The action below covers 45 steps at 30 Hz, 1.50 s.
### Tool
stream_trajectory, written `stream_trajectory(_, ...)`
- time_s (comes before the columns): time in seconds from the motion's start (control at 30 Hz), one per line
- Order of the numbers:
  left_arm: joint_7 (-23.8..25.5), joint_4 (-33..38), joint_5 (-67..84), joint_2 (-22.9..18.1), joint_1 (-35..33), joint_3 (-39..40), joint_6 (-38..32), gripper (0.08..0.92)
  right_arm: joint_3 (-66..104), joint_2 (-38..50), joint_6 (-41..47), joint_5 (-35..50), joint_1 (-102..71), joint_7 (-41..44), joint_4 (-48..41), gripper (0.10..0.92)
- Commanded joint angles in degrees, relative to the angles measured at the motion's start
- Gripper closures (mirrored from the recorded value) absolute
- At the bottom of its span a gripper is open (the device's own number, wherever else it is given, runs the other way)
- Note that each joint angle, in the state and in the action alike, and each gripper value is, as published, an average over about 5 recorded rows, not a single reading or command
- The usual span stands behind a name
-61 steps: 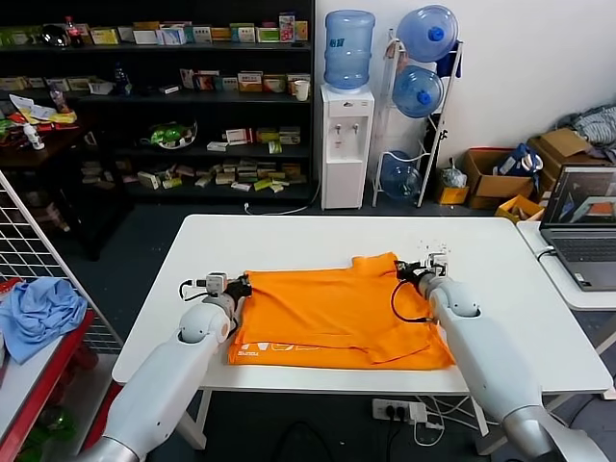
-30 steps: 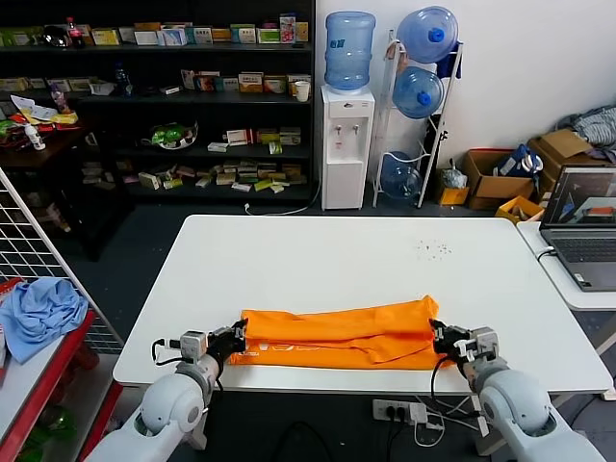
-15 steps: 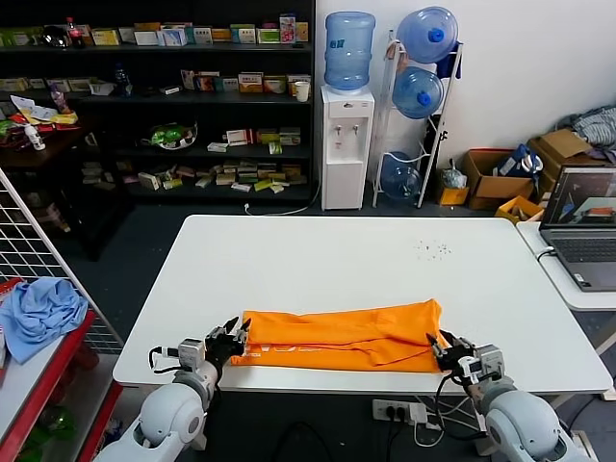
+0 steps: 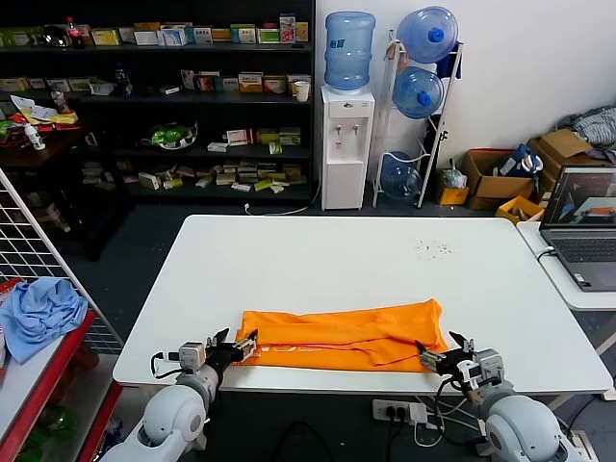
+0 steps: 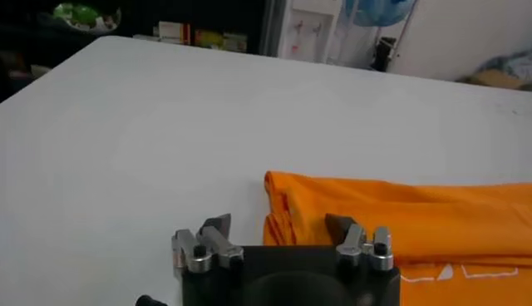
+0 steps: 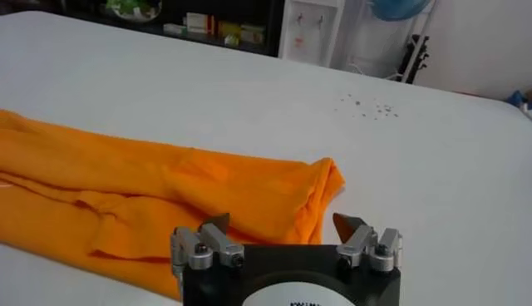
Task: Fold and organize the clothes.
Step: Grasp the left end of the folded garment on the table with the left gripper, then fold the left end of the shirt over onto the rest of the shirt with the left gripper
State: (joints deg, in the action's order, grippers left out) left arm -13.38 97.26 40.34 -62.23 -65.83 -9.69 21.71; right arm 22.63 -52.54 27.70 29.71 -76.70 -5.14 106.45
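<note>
The clothes, one bright orange T-shirt [image 4: 342, 334], lie folded into a long band near the front edge of the white table [image 4: 337, 260]. Small white lettering shows along its near side. My left gripper [image 4: 234, 346] is open just off the band's left end, holding nothing; in the left wrist view the gripper [image 5: 277, 224] has the shirt's corner [image 5: 287, 208] ahead of its spread fingers. My right gripper [image 4: 442, 351] is open at the band's right end, also free of the cloth. In the right wrist view that gripper [image 6: 282, 222] faces the folded shirt [image 6: 150, 191].
A light blue cloth [image 4: 37, 313] lies on a red rack at the far left. A laptop [image 4: 583, 226] sits on a side table at the right. Shelves, a water dispenser [image 4: 346, 144] and boxes stand behind the table.
Both grippers have opened and let go of the shirt's ends, then drawn back slightly toward the front edge. Two seconds ago the shirt lay wider; its far half was folded forward.
</note>
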Motion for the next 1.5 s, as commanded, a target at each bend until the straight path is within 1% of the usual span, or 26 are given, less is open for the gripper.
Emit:
stream_trajectory(0.03,-0.19,-0.53,2.90,-0.08,0.07,0.34,2.41,0.296,0.12,0.08,-0.08,-0.01,-0.36,-0.09,0.37,0.204)
stream_trajectory(0.6,0.92,0.85,2.20,0.21,0.74,1.07,2.74,0.789,-0.02,-0.22,-0.39,0.38,0.48,-0.79,0.57,0.203)
stream_trajectory(0.7,0.27,1.69,2.91,0.98,1.25,-0.23,2.73,0.858,0.26,-0.40,-0.90,0.34,0.51,-1.08,0.76,0.203)
stream_trajectory(0.83,-0.74,2.53,3.95,3.80,1.53,-2.74,2.75,0.879,0.46,-0.64,-1.79,0.03,0.74,-1.81,1.17,0.203)
stream_trajectory(1.0,-1.27,1.18,3.45,10.31,0.90,-6.06,2.58,0.879,0.54,-1.35,-3.62,-1.34,1.06,-3.13,1.88,0.203)
stream_trajectory(1.23,-1.66,-6.94,-0.23,19.91,3.23,-9.18,0.07,0.879,1.28,-2.43,-9.07,-5.77,0.23,-3.68,2.00,0.203)
stream_trajectory(1.37,-1.86,-9.13,-1.28,22.69,4.79,-10.14,-1.03,0.879,1.98,-2.80,-12.09,-7.28,-0.38,-3.42,1.61,0.203)
stream_trajectory(1.43,-2.25,-7.71,-0.95,23.25,4.72,-10.35,-0.96,0.879,2.29,-2.95,-13.31,-7.49,-0.54,-3.28,1.36,0.203)
stream_trajectory(1.5,-3.08,-3.85,0.06,22.99,3.81,-9.99,-0.34,0.879,2.46,-3.22,-14.20,-7.72,-0.51,-3.27,1.05,0.203)
